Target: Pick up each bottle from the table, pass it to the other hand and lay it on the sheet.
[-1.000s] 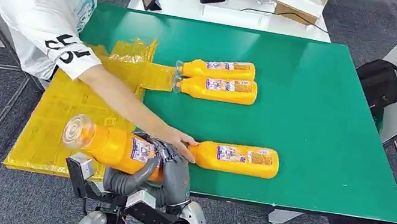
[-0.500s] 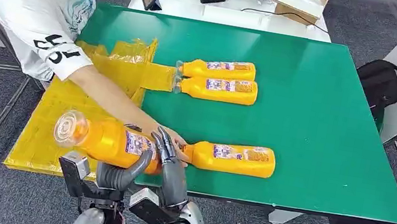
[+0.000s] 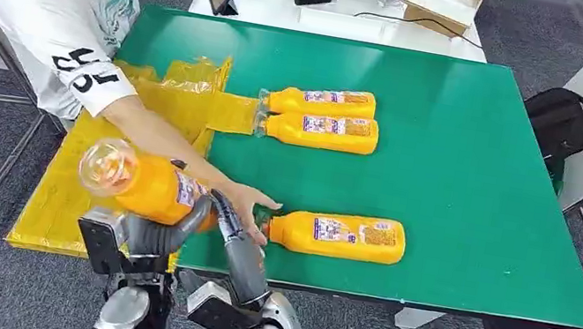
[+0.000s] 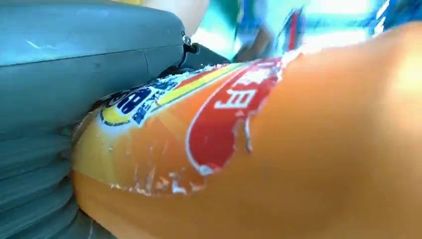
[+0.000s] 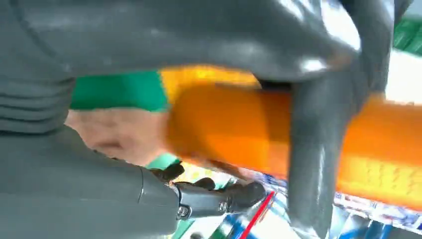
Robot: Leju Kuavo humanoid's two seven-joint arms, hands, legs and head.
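a: lower left of frame? left hand wraps the raised bottle over the yellow sheet.
b: right hand beside it, fingers spread, holding nothing. person's hand on the near bottle, lower centre.

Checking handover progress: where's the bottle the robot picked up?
Head view, lower left: the held bottle is in the left hand, above the yellow sheet, near the table's near edge.
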